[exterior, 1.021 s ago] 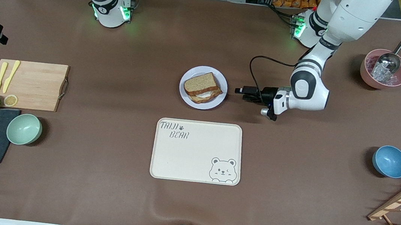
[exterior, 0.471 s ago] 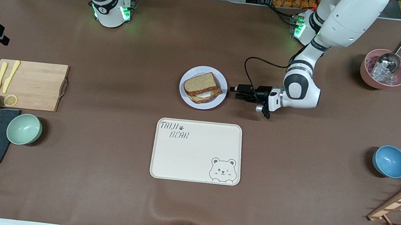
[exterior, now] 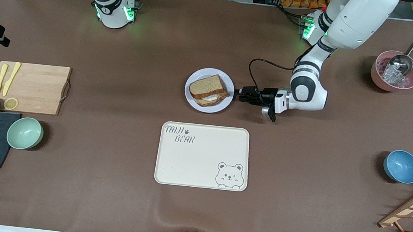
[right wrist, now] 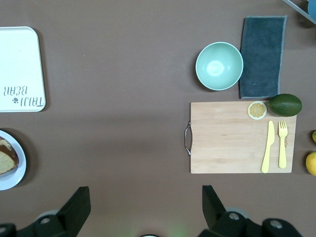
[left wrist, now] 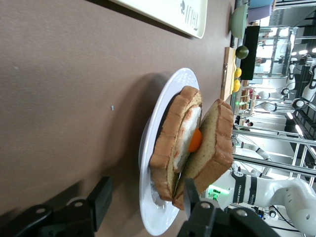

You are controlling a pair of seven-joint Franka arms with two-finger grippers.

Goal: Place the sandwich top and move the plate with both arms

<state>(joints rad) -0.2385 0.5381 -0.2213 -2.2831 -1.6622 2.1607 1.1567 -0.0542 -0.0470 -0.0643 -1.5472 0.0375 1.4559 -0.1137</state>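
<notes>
Sandwich top (exterior: 207, 85), brown with darker crust, leans tilted over the egg slice (left wrist: 183, 136) on the plate (exterior: 191, 100). Left gripper (exterior: 238, 94), fingers spread, straddles the plate's rim; right gripper (right wrist: 146, 210) hangs spread wide.

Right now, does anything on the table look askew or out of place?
Only the top slice: it sits skewed on the sandwich, tilted off the egg in the left wrist view. The plate lies flat, nothing spilled.

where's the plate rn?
Front view: the plate sits mid-table, farther from the camera than the bear-printed tray, with the left gripper at its rim on the left arm's side.
</notes>
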